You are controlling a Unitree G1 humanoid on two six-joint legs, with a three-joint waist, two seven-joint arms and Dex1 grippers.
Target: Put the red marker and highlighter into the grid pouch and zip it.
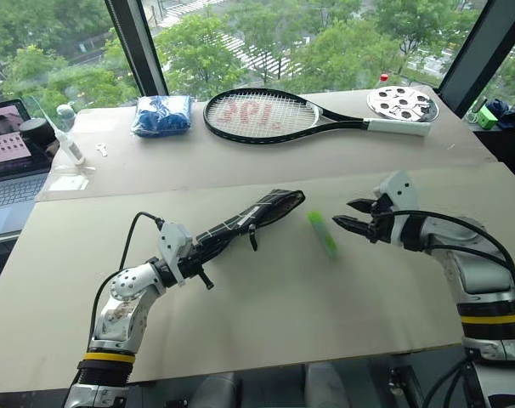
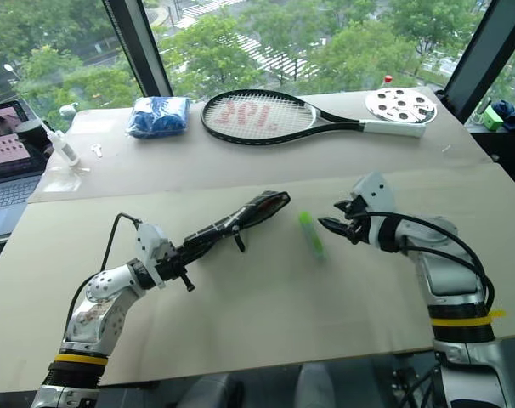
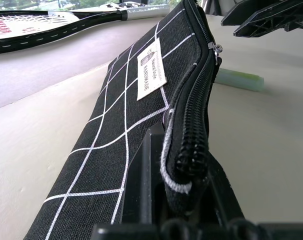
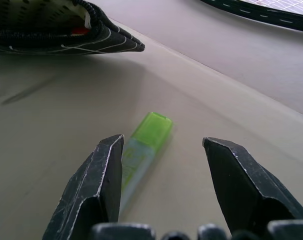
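We see the left gripper clamped on the near end of the grid pouch, a flat black woven-fabric sleeve crossed by thin white lines, with a small white label and a coarse black zipper along its edge. The pouch is held off the pale matte table, its far mouth gaping; inside that mouth we glimpse a speck of red, possibly the red marker. Just right of the pouch's mouth the highlighter, a stubby translucent light-green stick, lies flat on the table. Right of it the right gripper hovers, its two black wedge-shaped fingers spread wide and holding nothing.
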